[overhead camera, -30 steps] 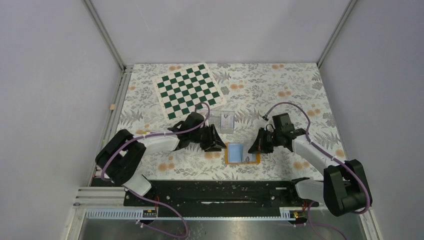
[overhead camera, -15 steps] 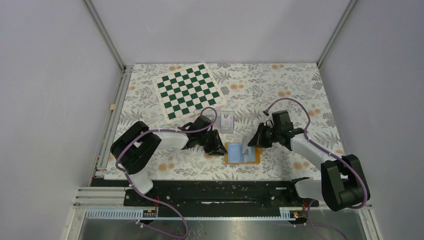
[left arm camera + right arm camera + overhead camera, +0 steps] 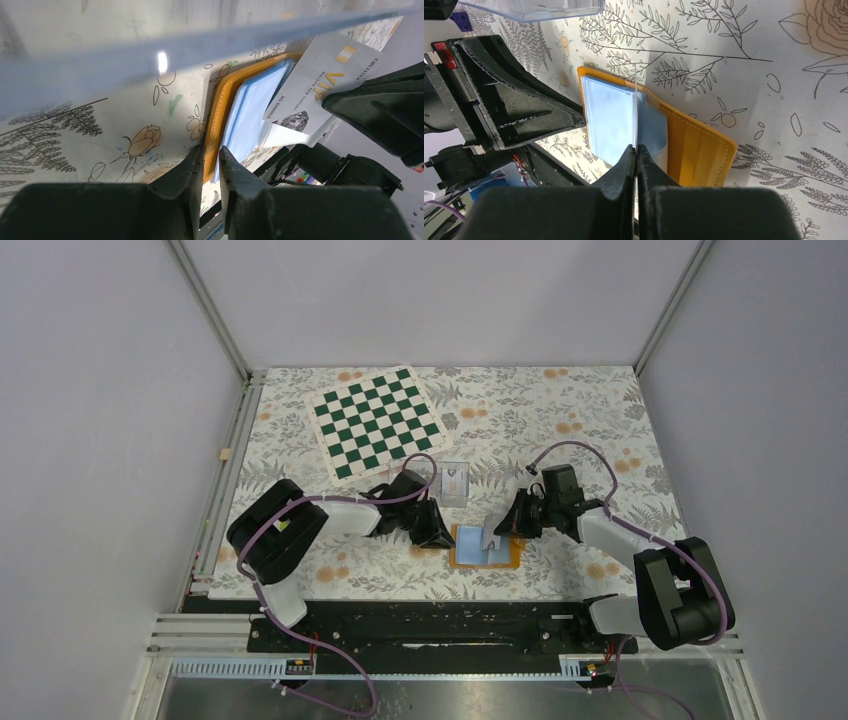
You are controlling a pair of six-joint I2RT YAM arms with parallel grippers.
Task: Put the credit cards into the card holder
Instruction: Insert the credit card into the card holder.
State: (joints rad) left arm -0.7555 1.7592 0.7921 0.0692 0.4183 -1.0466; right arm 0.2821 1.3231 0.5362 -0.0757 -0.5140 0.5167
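The card holder (image 3: 486,547) lies open on the flowered table, orange outside and light blue inside. My left gripper (image 3: 441,536) is part open around its left orange edge; in the left wrist view the jaws (image 3: 211,150) stand either side of that edge of the card holder (image 3: 220,115). My right gripper (image 3: 499,529) is shut on a white credit card (image 3: 491,536) held upright over the blue inside. The card (image 3: 320,82) reads VIP. In the right wrist view my gripper (image 3: 636,147) holds the card (image 3: 637,112) edge-on, above the blue pocket of the holder (image 3: 699,145).
A clear plastic box (image 3: 456,482) with another card in it stands just behind the holder, and shows in the right wrist view (image 3: 534,7). A green and white chessboard (image 3: 375,422) lies at the back left. The black base rail (image 3: 430,625) runs along the near edge.
My right gripper has moved the card slightly back over the holder's blue inside. My left arm's elbow has shifted right while its gripper stays at the holder's left edge.
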